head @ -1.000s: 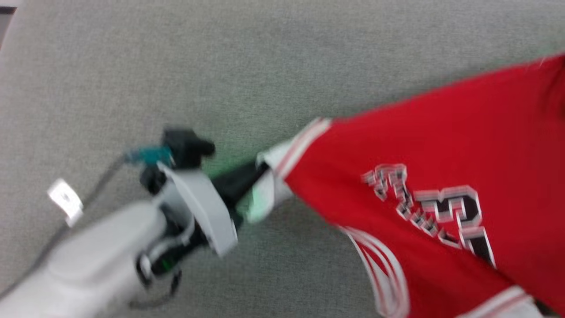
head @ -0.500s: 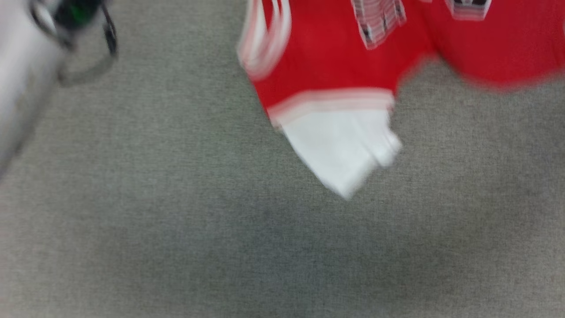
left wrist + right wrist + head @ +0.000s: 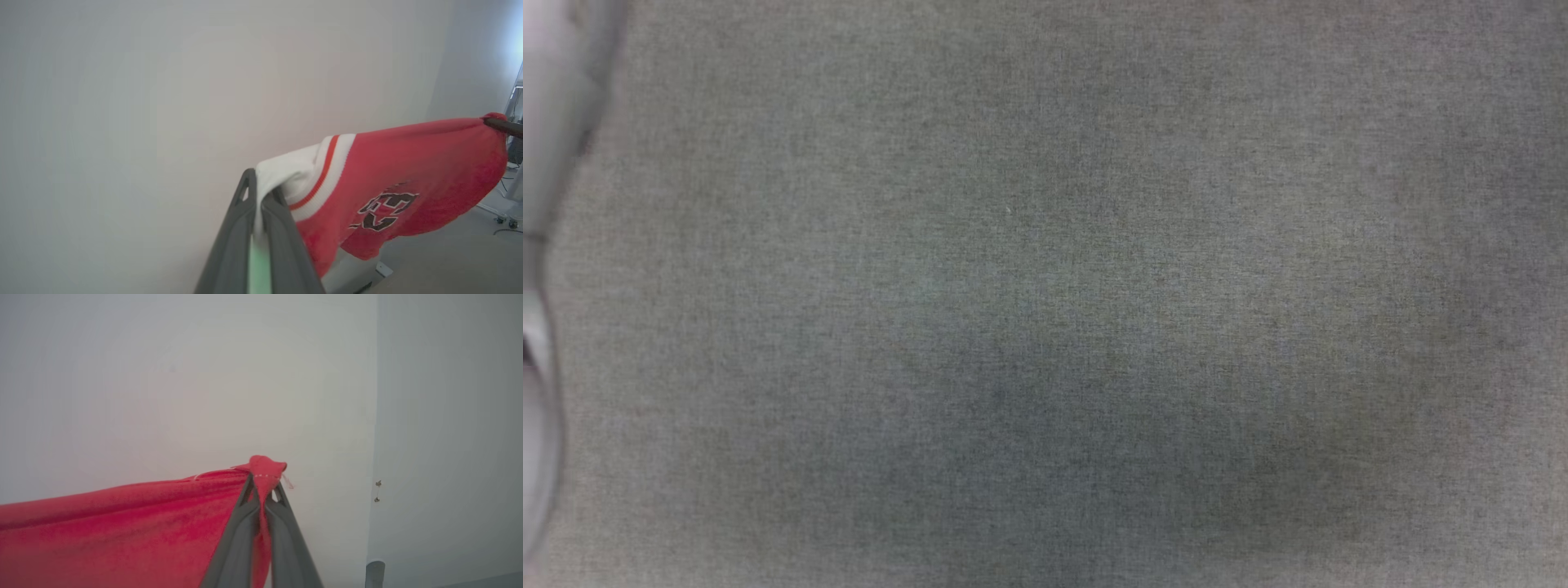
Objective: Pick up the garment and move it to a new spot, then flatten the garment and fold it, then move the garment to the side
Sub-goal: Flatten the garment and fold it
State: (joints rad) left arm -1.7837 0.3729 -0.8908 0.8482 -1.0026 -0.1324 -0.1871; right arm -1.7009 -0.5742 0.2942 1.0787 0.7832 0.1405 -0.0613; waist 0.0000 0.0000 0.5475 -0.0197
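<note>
Head view: The grey woven surface (image 3: 1045, 294) lay below the camera. A pale forearm (image 3: 546, 122), blurred, stood at the left edge. Which arm it belonged to could not be told.

Left wrist view: The left tool (image 3: 261, 190) was clamped on the garment (image 3: 408, 163). Its two dark fingers were pressed together with the white sleeve (image 3: 292, 171) pinched between them near the tips. From the tool, the garment hung in the air and stretched away to the right. The red-and-white trim (image 3: 322, 179) lay just beyond the fingertips, and the number 23 (image 3: 386, 210) lay further out on the red body. At the garment's far end, well apart from this tool, the right tool (image 3: 501, 125) entered from the right edge, with a red corner bunched over its tip. A plain pale wall (image 3: 122, 122) stood behind the tool. A strip of the surface showed low and to the right of it, under the hanging hem.

Right wrist view: The right tool (image 3: 263, 490) was closed on the garment. A red fold ran down between the fingers, and a small tuft stood above their tips. The rest of the red cloth spread left of the tool and dropped below the lower edge of the view. The pale wall stood behind the tool.
</note>
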